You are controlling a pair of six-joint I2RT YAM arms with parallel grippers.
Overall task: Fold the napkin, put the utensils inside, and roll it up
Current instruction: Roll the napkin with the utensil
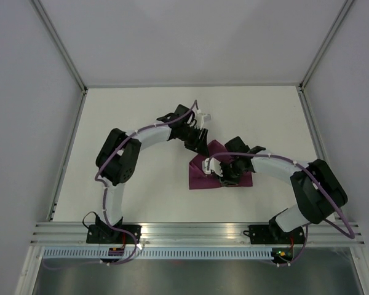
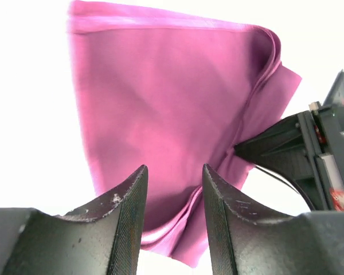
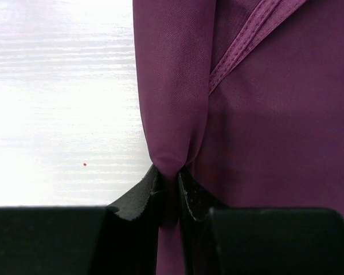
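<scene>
The purple-maroon napkin [image 1: 202, 173] lies folded in layers on the white table, partly under both grippers. My left gripper [image 1: 200, 143] is open at the napkin's far corner; in the left wrist view its fingers [image 2: 129, 197] stand apart over the napkin's [image 2: 172, 97] layered edge with nothing between them. My right gripper [image 1: 226, 174] is shut on a pinched fold of the napkin [image 3: 264, 126]; in the right wrist view the gripper [image 3: 171, 176] squeezes a ridge of cloth. No utensils show in any view.
The white table [image 1: 135, 110] is bounded by metal frame posts at the left [image 1: 67, 153] and right [image 1: 313, 129]. The right arm's gripper body [image 2: 315, 143] shows close beside the napkin in the left wrist view.
</scene>
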